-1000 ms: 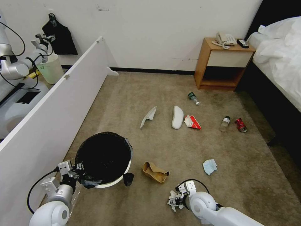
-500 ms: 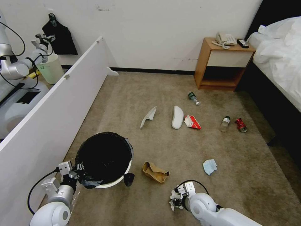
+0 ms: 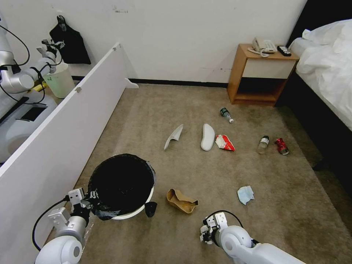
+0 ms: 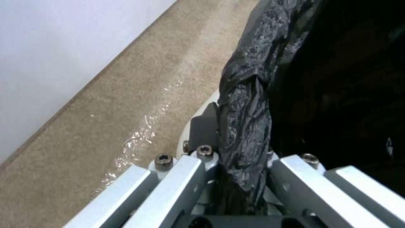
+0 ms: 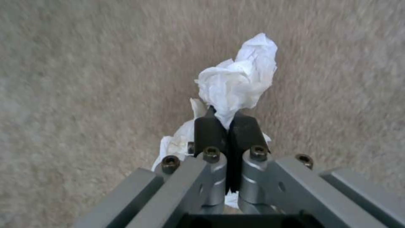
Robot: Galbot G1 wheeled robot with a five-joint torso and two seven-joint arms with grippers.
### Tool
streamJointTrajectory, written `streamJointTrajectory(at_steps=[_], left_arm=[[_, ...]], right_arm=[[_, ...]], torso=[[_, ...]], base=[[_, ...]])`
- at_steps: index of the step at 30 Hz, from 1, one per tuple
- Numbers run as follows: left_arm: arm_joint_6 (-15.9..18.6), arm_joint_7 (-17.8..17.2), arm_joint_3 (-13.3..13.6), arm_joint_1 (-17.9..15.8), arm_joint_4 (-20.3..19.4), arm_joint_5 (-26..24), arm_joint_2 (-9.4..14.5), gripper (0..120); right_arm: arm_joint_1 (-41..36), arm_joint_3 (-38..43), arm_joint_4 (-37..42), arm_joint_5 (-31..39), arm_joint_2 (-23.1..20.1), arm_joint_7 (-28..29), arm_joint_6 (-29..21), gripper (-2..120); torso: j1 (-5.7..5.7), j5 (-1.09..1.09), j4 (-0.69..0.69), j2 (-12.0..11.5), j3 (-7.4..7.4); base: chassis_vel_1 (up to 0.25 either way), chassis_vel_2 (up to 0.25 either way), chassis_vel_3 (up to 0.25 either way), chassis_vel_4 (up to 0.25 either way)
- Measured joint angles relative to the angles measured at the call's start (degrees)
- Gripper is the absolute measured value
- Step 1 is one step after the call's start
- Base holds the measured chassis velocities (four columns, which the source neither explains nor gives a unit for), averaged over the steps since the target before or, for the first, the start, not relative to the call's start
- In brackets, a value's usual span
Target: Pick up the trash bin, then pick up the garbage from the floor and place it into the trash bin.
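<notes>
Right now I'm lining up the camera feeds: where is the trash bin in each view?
Head view: trash bin, lower left, left tool clamped on its rim.
Left wrist view: black-lined rim between the tool's fingers.
Right wrist view: carpet beneath the right tool gripping tissue.
Shared landmark: the carpet.

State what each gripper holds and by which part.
Left gripper clamps the trash bin by its bag-covered rim. Right gripper pinches the crumpled white tissue at its lower end.

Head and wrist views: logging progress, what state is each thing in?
Round white plastic trash bin with black bag: upright, rim clamped by left tool.
Crumpled white tissue: pinched in shut right tool.
Brown cardboard scrap: on carpet.
Red can: lying down.
</notes>
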Motion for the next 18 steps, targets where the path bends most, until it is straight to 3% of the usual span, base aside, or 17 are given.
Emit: streamJointTrajectory(at_steps=[7, 15, 18], left_arm=[[1.0, -1.0, 0.6, 0.1, -0.8, -0.6, 1.0, 2], [3.3, -2.4, 1.4, 0.5, -1.8, -3.5, 5.5, 2], [5.5, -3.2, 1.8, 0.4, -2.3, -6.8, 9.5, 2]], right_arm=[[-1.0, 2.6, 3.0, 0.2, -1.6, 0.3, 0.0, 0], [-3.2, 9.2, 9.3, -1.6, -5.1, 0.4, 0.6, 0], [-5.1, 14.6, 13.6, -2.7, -7.8, 0.3, 1.0, 0]], torso=[[0.0, 0.0, 0.0, 0.0, 0.0], [0.0, 0.0, -0.02, 0.0, 0.0], [0.0, 0.0, 0.0, 0.0, 0.0]], base=[[0.0, 0.0, 0.0, 0.0], [0.0, 0.0, 0.0, 0.0], [0.0, 0.0, 0.0, 0.0]])
